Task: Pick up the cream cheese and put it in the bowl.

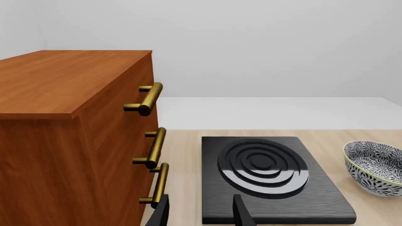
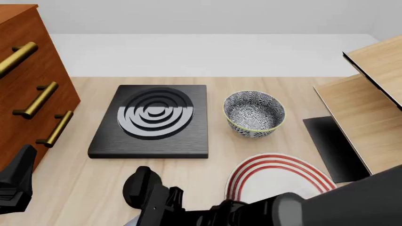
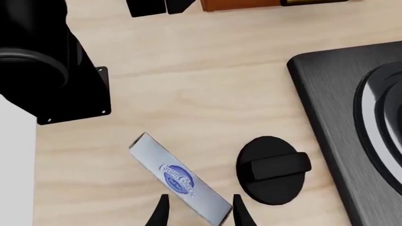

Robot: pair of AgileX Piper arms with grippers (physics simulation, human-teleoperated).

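Note:
The cream cheese (image 3: 179, 179), a flat light blue-grey box with a blue oval logo, lies on the wooden table in the right wrist view. My right gripper (image 3: 199, 214) is open just over it, one finger on each side of its near end. In the front view my right arm (image 2: 188, 209) hides the box. The bowl (image 2: 254, 113), speckled dark blue with a pale rim, stands upright and empty right of the stove; it also shows in the left wrist view (image 1: 377, 167). My left gripper (image 1: 201, 214) is open and empty, facing the stove.
A black stove plate (image 2: 154, 120) with ring burner sits mid-table, its round black knob (image 3: 273, 169) beside the cream cheese. A wooden cabinet (image 2: 25, 61) with brass handles stands left. A red-striped white plate (image 2: 283, 181) lies in front of the bowl. A wooden rack (image 2: 367, 103) stands right.

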